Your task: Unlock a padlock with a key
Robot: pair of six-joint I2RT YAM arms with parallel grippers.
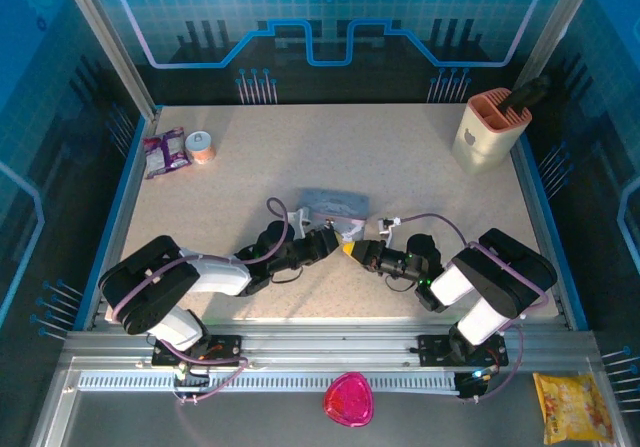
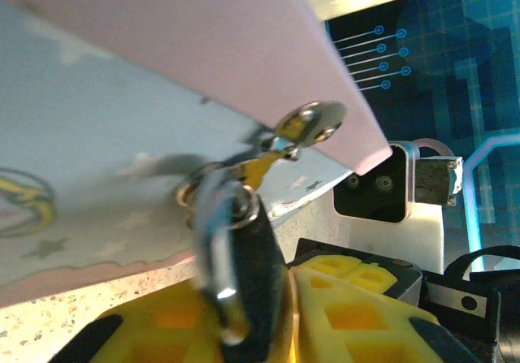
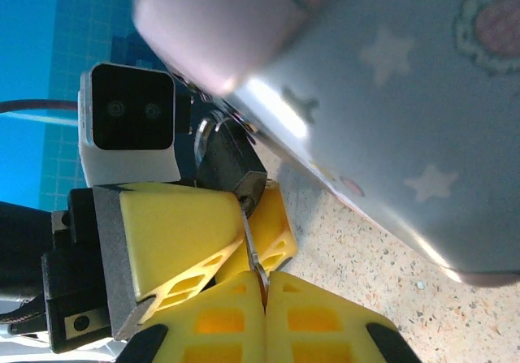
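With the padlock (image 3: 231, 164) clamped in the jaws of the left gripper (image 2: 252, 298) at the edge of the tin (image 3: 390, 119), the key (image 3: 253, 245), pinched in the jaws of the right gripper (image 3: 264, 286), is best turned gently, in line with the padlock.

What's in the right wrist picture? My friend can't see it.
The right end effector pinches a thin metal key, its tip meeting the small dark padlock, which the left end effector holds from the left. A pale blue tin with stars sits at the upper right, over a speckled table.
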